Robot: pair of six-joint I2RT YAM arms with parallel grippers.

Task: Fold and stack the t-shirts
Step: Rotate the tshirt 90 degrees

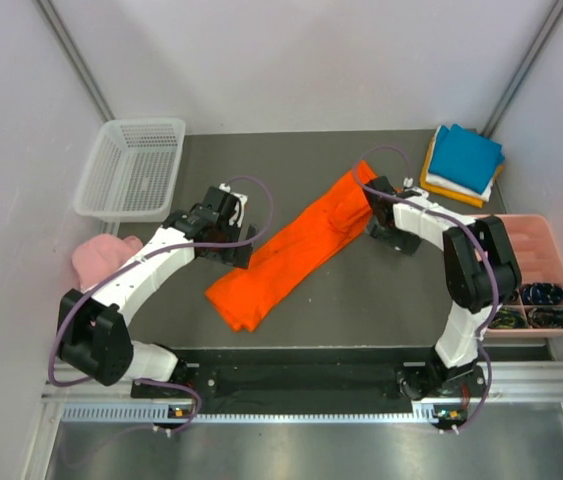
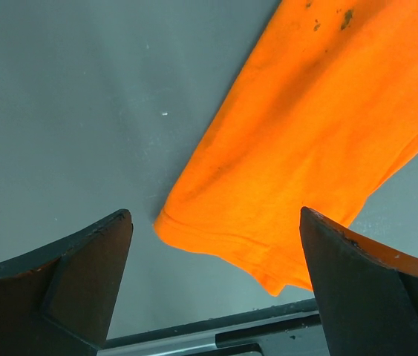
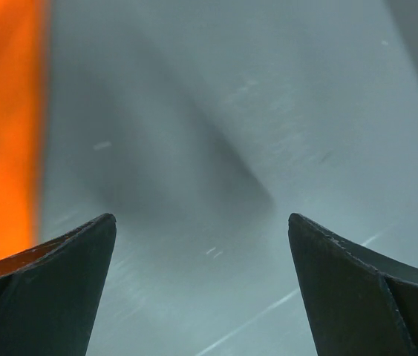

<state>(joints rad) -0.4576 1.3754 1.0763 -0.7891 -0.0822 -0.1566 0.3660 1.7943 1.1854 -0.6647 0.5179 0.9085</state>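
Observation:
A bright orange t-shirt [image 1: 299, 250] lies folded into a long diagonal strip across the middle of the table. Its hemmed end [image 2: 223, 237] shows in the left wrist view, lying flat beyond the open jaws. My left gripper [image 1: 242, 232] stands open just left of the strip, holding nothing [image 2: 216, 222]. My right gripper [image 1: 373, 218] is open beside the strip's upper right end, with only bare table between its fingers [image 3: 201, 222]; a blurred orange edge [image 3: 4, 141] runs along the left. A folded stack of t-shirts [image 1: 464, 163], teal blue on top over white and amber yellow, sits at the back right.
A white mesh basket [image 1: 131, 168] stands at the back left. A pale pink cloth [image 1: 101, 257] lies by the left arm. A pink tray [image 1: 541, 275] with small dark items sits at the right edge. Grey walls close in the table.

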